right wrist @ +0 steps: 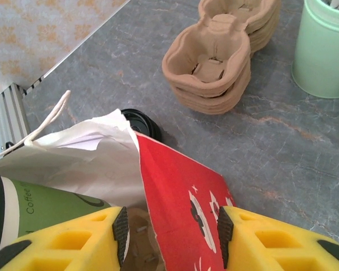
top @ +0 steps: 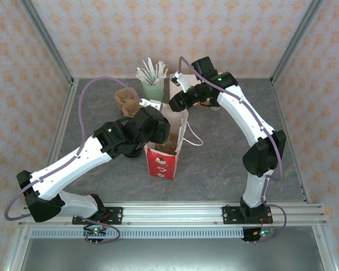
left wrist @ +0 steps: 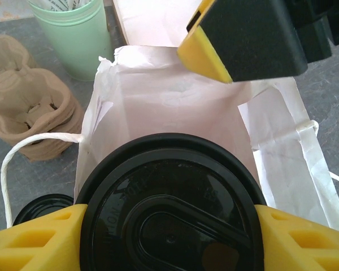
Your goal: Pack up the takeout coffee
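The takeout coffee (left wrist: 169,220) fills the bottom of the left wrist view, its round black lid facing the camera, and my left gripper (left wrist: 169,240) is shut on it with a yellow finger on each side. It hangs at the mouth of the red paper bag (top: 161,161), whose white inside (left wrist: 175,107) opens just beyond the lid. The cup's olive-green side (right wrist: 51,206) shows at the bag's rim. My right gripper (right wrist: 169,226) is open and straddles the bag's red wall (right wrist: 181,186), one pad inside and one outside. Its finger (left wrist: 214,51) hovers over the far rim.
A pale green cup of white sticks (top: 153,84) stands behind the bag. A stack of brown cardboard cup carriers (top: 126,101) lies to its left. A loose black lid (right wrist: 138,121) rests on the table beside the bag. The bag's string handle (top: 195,138) trails right.
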Motion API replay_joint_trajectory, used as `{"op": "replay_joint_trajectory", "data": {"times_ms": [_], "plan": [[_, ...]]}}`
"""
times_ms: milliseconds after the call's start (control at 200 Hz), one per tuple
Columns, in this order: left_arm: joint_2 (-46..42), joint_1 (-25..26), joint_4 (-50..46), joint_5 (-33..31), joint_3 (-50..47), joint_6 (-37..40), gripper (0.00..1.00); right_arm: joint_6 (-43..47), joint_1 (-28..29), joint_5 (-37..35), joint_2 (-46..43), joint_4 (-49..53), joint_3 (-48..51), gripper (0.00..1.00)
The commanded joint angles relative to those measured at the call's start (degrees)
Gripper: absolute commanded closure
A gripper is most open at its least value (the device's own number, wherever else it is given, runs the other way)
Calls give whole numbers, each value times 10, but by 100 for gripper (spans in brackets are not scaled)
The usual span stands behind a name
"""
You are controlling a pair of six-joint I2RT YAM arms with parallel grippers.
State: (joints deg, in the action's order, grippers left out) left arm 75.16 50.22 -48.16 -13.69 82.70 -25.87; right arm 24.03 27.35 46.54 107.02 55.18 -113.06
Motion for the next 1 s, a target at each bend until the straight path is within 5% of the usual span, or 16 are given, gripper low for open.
{"op": "replay_joint_trajectory", "data": {"times_ms": [0,330,996], "plan": [[7,-2,15,1,-3,-15,36,26,3,8,1,9,6,55],[12,-4,11,-1,1,-13,36,15,22,-1,-13,16,-3,100],[-48,-3,59,-9,-68,-15,38,-55,69,-15,-136,-85,100,100]]}}
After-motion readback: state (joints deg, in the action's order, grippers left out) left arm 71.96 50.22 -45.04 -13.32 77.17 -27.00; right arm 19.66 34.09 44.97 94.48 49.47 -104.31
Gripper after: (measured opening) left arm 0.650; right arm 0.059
